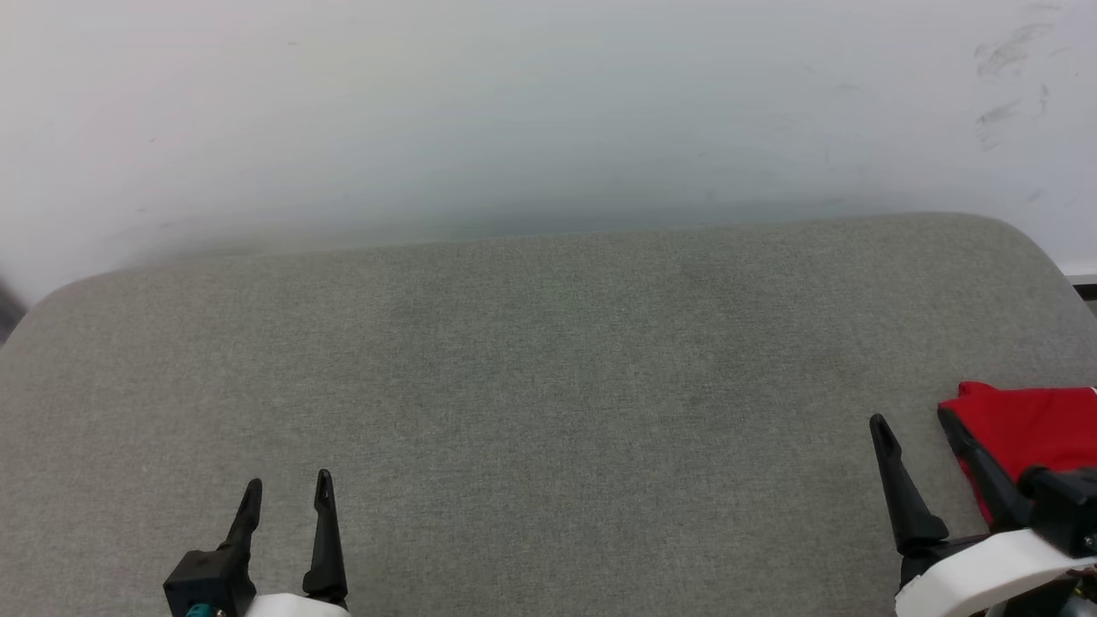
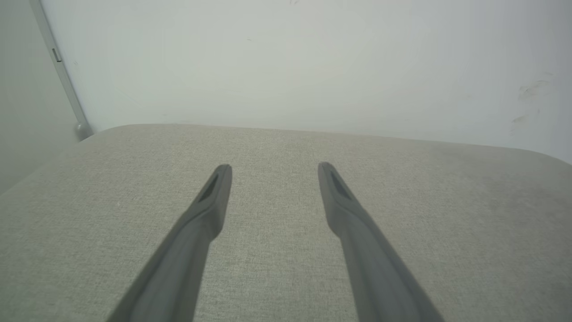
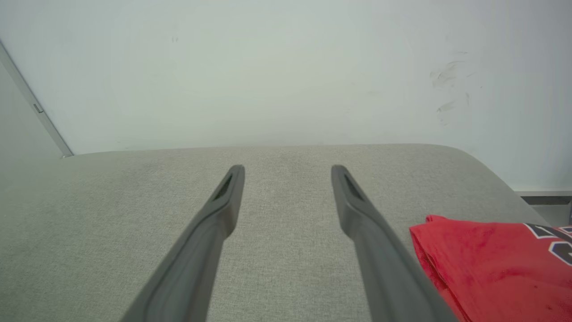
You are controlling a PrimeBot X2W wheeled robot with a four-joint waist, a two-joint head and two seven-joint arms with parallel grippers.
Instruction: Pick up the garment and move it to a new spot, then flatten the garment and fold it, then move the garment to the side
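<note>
While the head view catches just a red corner of the garment (image 1: 1028, 428) at the right edge of the grey padded surface (image 1: 548, 386), the right wrist view adds black, white-outlined lettering (image 3: 552, 241) on it. The right gripper (image 1: 911, 417) sits just beside it, fingers apart; contact cannot be told. The left gripper (image 1: 288, 480), fingers also apart, hovers well apart at front left. Open grey surface runs between them to the scuffed white wall (image 1: 1011, 60).

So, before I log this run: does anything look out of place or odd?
Nothing much: the garment lies at the right edge of the grey cushion, running out of frame. Scuff marks smudge the wall.
</note>
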